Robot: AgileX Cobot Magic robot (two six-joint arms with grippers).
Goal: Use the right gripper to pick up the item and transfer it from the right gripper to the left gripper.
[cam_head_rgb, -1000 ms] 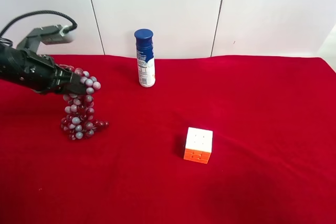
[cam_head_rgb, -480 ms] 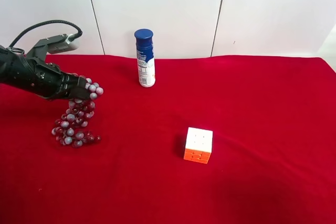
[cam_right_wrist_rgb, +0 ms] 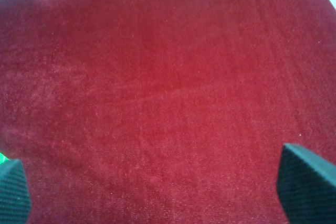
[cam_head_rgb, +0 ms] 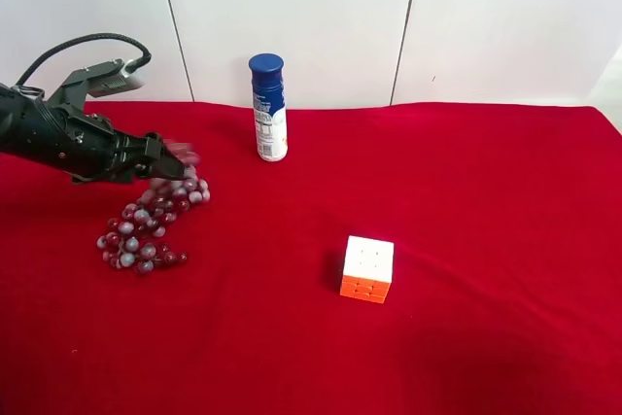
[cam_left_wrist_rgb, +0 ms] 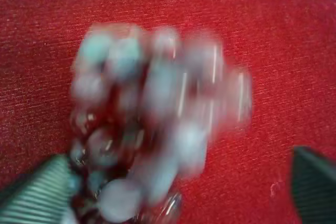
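The grapes [cam_head_rgb: 146, 225] lie on the red counter [cam_head_rgb: 466, 191] near its left end in the high view, their upper part blurred just under the left tool [cam_head_rgb: 167, 164]. In the left wrist view that tool's fingers [cam_left_wrist_rgb: 39, 195] stand wide apart — one touches the bunch, the other is clear of it, gripping nothing. The right tool [cam_right_wrist_rgb: 157, 190] is spread wide over bare cloth — empty. A bottle [cam_head_rgb: 268, 107] and cube [cam_head_rgb: 368, 268] stand well apart from the grapes.
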